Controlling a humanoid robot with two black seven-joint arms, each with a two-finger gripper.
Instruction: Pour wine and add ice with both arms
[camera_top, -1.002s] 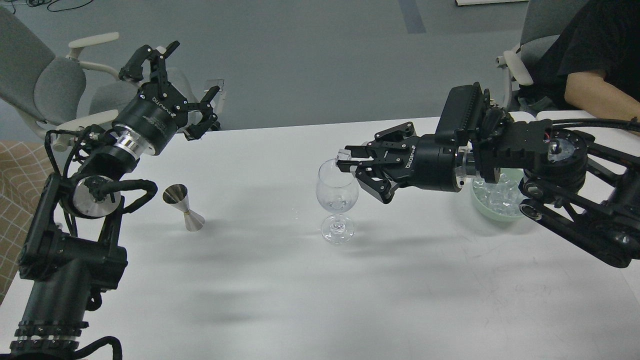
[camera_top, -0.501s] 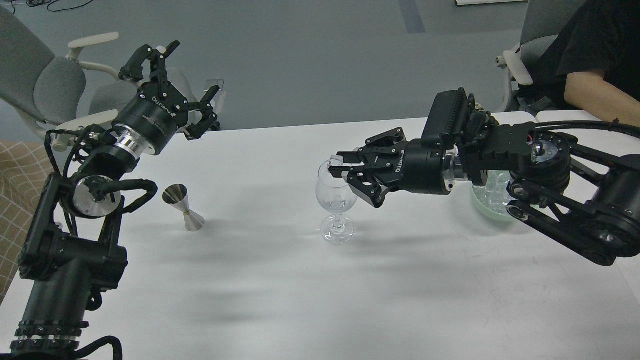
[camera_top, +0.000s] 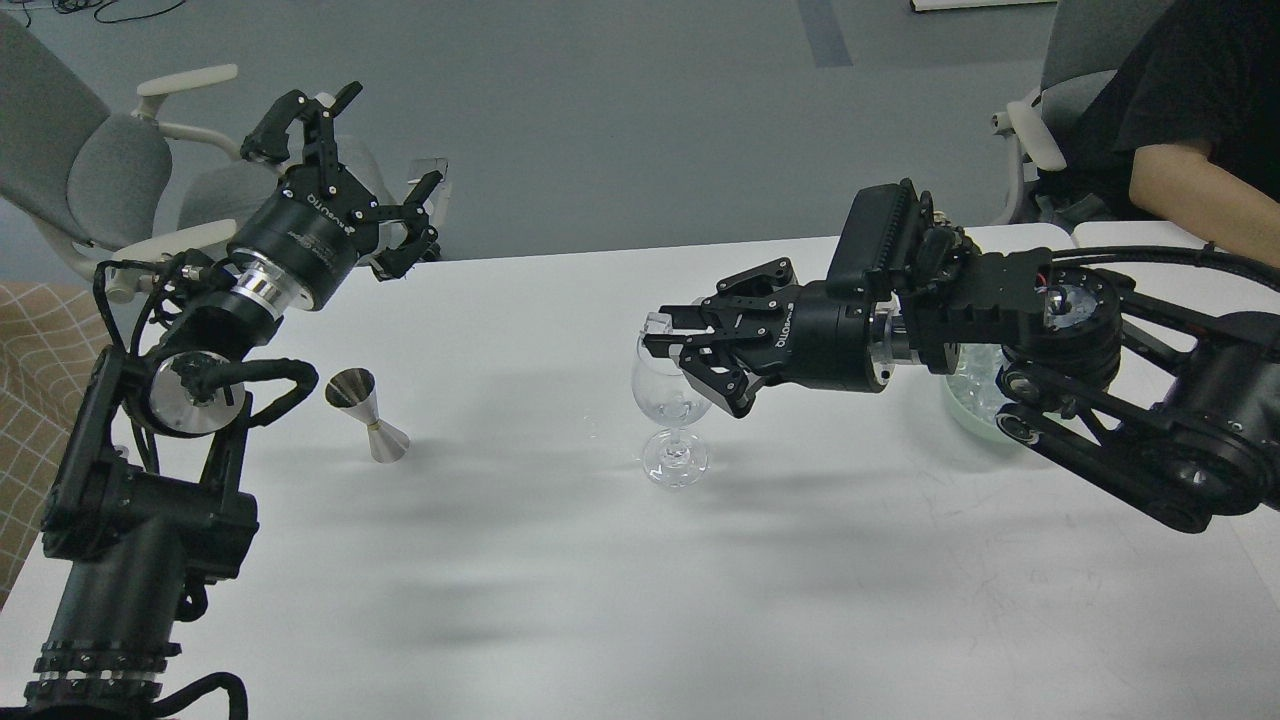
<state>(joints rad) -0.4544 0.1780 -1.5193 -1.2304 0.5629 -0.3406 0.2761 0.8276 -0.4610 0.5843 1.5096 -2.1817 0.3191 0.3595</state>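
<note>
A clear stemmed wine glass (camera_top: 673, 420) stands upright mid-table with ice in its bowl. My right gripper (camera_top: 662, 335) is right over the glass's rim and is shut on one clear ice cube (camera_top: 657, 323). The pale green bowl (camera_top: 968, 408) with the heap of ice sits behind my right arm, mostly hidden by it. My left gripper (camera_top: 345, 170) is raised at the far left, open and empty, well away from the glass.
A steel jigger (camera_top: 366, 414) stands on the white table (camera_top: 620, 580) left of the glass. Grey office chairs (camera_top: 90, 170) stand beyond the table's far left edge. A seated person's bare arm (camera_top: 1200, 195) rests at the far right corner.
My right arm has moved left with the ice cube, from over the right part of the glass's mouth to over its left part. The left arm has not moved.
</note>
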